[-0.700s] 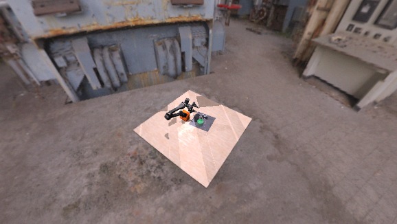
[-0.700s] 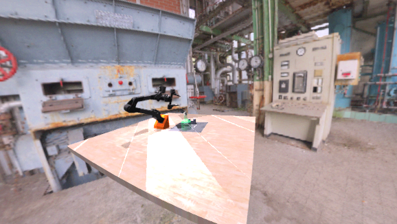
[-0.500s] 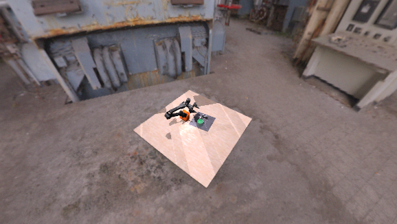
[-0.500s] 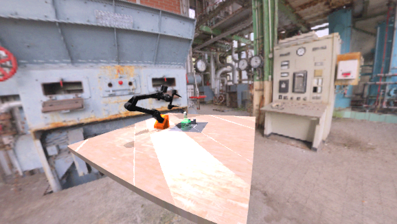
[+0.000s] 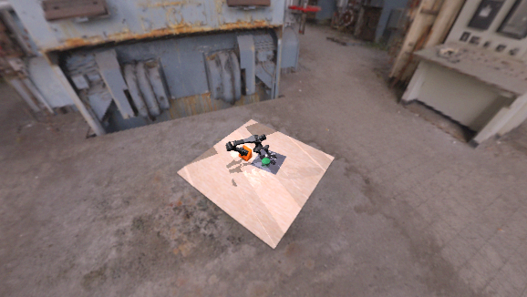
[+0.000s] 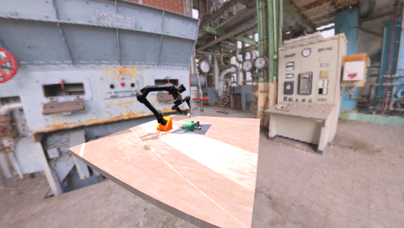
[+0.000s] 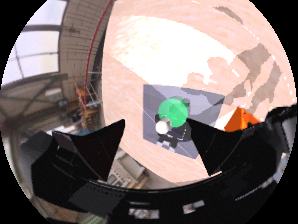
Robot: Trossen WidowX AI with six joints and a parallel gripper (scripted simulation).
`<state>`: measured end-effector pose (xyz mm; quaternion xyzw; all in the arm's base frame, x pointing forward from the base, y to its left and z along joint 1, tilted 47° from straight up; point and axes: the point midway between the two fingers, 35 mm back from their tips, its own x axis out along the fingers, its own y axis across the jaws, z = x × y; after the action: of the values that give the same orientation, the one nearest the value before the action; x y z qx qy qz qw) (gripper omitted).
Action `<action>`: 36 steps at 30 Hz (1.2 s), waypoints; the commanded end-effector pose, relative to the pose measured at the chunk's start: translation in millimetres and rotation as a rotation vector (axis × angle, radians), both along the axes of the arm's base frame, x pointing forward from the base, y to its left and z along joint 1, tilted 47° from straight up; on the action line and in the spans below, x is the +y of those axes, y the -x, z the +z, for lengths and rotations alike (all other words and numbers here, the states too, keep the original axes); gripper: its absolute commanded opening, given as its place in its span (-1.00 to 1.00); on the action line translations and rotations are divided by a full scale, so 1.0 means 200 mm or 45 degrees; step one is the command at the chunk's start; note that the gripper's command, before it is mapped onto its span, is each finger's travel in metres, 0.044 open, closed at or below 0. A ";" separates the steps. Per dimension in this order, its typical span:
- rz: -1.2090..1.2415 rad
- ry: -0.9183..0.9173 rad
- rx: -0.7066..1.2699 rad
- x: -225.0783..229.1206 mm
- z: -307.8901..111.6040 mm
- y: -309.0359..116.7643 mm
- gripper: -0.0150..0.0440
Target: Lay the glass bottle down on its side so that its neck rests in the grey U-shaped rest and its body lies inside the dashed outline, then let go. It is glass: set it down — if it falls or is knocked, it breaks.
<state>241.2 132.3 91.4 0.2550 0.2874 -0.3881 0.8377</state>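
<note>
- The pale wooden counter (image 5: 283, 205) (image 6: 157, 157) (image 7: 125, 45) carried everything, the task not yet begun in earnest.
- The black jointed arm (image 5: 248, 140) (image 6: 154, 87), the only one, reached from its orange base (image 5: 249, 155) (image 6: 168, 124) (image 7: 240, 121); in the top view, the bottle lay at four o'clock from that base.
- The flat grey mat (image 5: 276, 169) (image 6: 203, 131) (image 7: 150, 100) lay under the bottle.
- The black two-fingered claw (image 5: 271, 158) (image 6: 188, 110) (image 7: 156, 121) stood wide apart, holding nothing, above the bottle.
- The green glass bottle (image 5: 265, 161) (image 6: 189, 126) (image 7: 173, 113) stood upright on the mat, its long axis vertical and its white top (image 6: 189, 115) (image 7: 162, 126) uppermost. From the claw it was at six o'clock in the exterior view; in the wrist view, its green body sat toward two o'clock from the midpoint of the fingertips. The next move probably called for centring on the neck before descending, since a fingertip could knock the glass.
- Dark shapes beside the bottle were too small to identify surely as the U-shaped rest; the dashed outline could not be made out surely either.
</note>
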 end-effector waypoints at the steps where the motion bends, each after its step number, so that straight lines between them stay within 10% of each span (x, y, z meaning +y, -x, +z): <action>1: -0.225 0.055 0.136 -0.08 -0.02 -0.07 1.00; 36: -0.534 0.162 0.414 -0.07 -0.24 -0.09 1.00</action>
<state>259.1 113.2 47.5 0.1857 0.3351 -0.6067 0.6966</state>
